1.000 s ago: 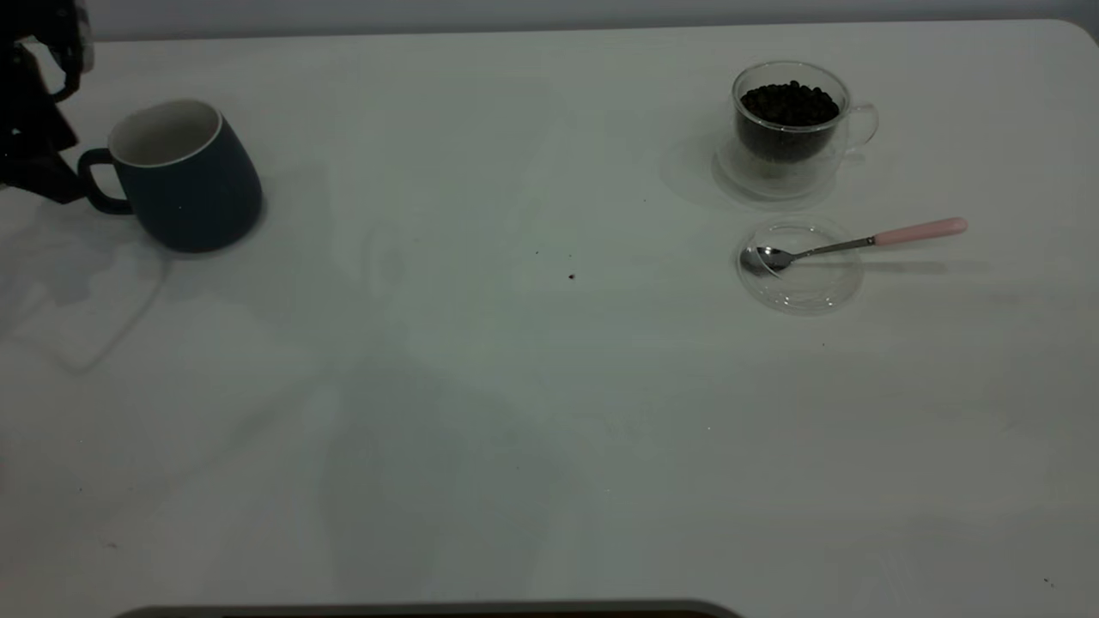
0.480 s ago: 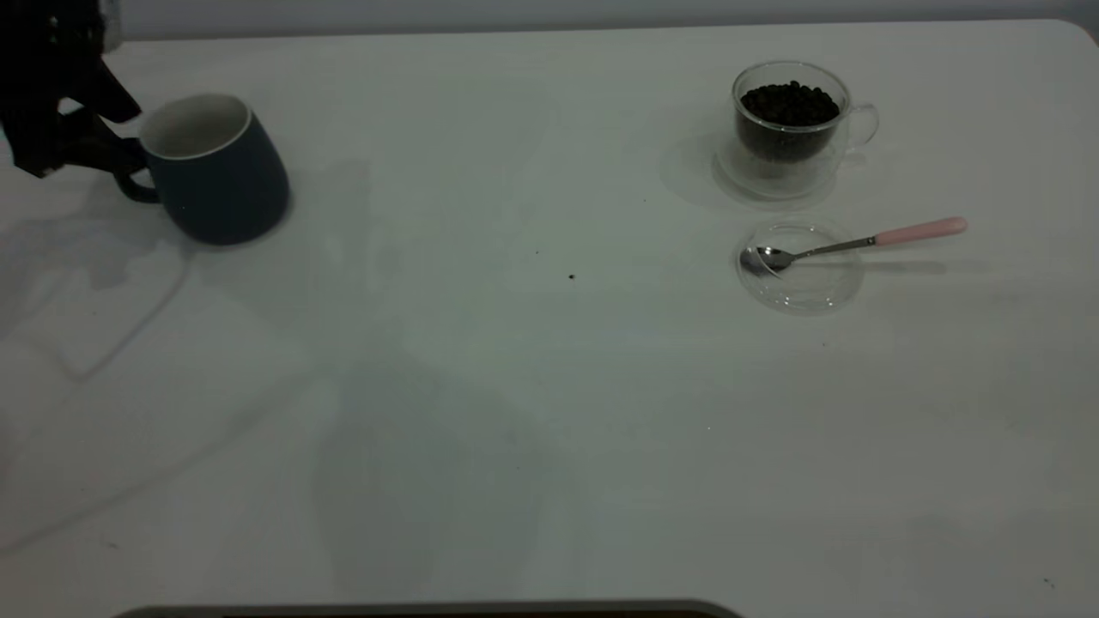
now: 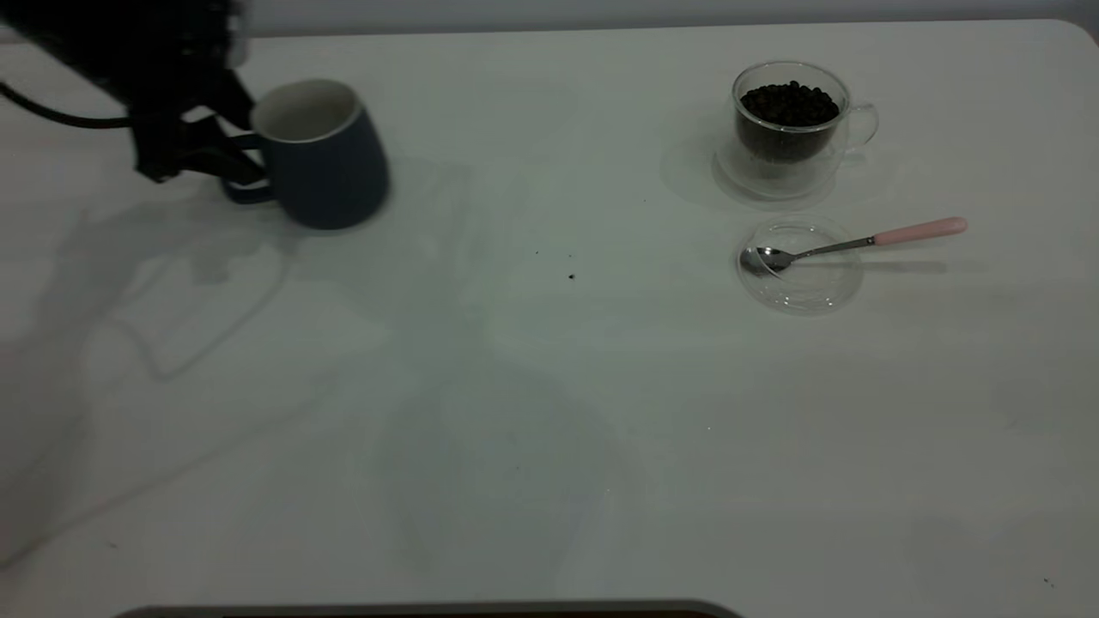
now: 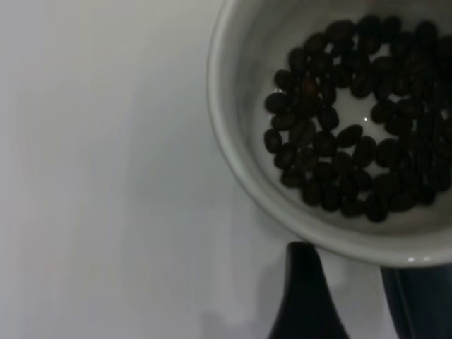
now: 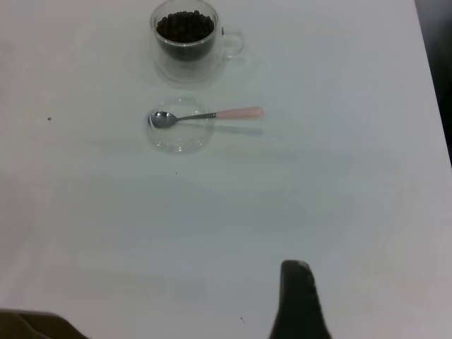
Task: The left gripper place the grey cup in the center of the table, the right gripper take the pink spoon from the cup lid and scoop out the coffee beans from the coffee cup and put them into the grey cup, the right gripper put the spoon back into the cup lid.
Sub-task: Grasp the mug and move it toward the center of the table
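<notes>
Looking across the table [image 3: 549,446] in the exterior view, we see the left pincer [image 3: 225,148] near the far left corner, closed on the handle of the grey cup [image 3: 322,159]. The cup reads dark blue-grey outside with a pale inside, and it leans slightly; we cannot tell whether its base touches the table. It sits well left of the table's middle.

From the left wrist view we look down into the grey cup [image 4: 339,120] and find a layer of coffee beans [image 4: 353,127] on its pale bottom, with one dark pincer finger [image 4: 305,296] just below the rim.

Over on the right side, the glass coffee cup [image 3: 790,124] stands upright, full of dark beans, its handle pointing away from the centre. Just in front of it lies the clear cup lid [image 3: 800,264], with the pink spoon [image 3: 850,243] resting across it: bowl inside the lid, pink handle sticking out past the rim towards the right edge.

The right pincer [image 5: 300,304] hangs well back from these things; only one dark finger shows in its own wrist view, so we cannot tell how wide it stands.
</notes>
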`<state>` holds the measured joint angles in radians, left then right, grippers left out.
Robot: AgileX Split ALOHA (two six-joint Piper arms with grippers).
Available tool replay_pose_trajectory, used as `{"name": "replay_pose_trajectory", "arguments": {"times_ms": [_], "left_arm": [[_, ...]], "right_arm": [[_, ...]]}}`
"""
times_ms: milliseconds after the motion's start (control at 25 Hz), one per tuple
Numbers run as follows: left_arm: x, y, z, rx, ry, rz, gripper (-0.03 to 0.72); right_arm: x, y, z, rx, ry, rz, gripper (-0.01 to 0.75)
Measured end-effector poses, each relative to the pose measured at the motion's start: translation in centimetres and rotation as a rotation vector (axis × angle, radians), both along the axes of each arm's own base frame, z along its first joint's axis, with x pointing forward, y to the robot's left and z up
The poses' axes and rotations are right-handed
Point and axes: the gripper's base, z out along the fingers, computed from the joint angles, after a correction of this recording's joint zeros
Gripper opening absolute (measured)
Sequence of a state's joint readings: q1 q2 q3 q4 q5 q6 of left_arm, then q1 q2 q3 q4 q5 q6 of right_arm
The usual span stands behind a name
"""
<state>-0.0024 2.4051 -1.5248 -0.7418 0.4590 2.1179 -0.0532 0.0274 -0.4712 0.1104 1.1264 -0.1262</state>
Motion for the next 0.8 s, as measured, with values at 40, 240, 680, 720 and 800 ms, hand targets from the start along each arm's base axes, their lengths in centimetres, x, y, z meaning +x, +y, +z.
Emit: {"name": "replay_pose_trajectory", "arguments": {"times_ms": [40,240,680,720,800], "left_arm": [[-0.1,-0.8,0.0,0.0,0.0,-0.018,0.569],[-0.6,-4.6,-0.3,-0.003,0.006,-0.1,0.569],[-1.2,-8.8,0.0,-0.084,0.011,-0.099,0.569],[-1.2,-8.9,0.0,-0.086,0.015,-0.1,0.569],[-1.3,-8.9,0.0,-0.091,0.022,-0.104,0.569]], "right_arm": [[0.0,0.0,0.0,0.0,0.0,0.0,0.576],[0.0,0.0,0.0,0.0,0.0,0.0,0.576],[0.0,0.0,0.0,0.0,0.0,0.0,0.576],[0.0,0.0,0.0,0.0,0.0,0.0,0.576],[0.0,0.0,0.0,0.0,0.0,0.0,0.576]]}}
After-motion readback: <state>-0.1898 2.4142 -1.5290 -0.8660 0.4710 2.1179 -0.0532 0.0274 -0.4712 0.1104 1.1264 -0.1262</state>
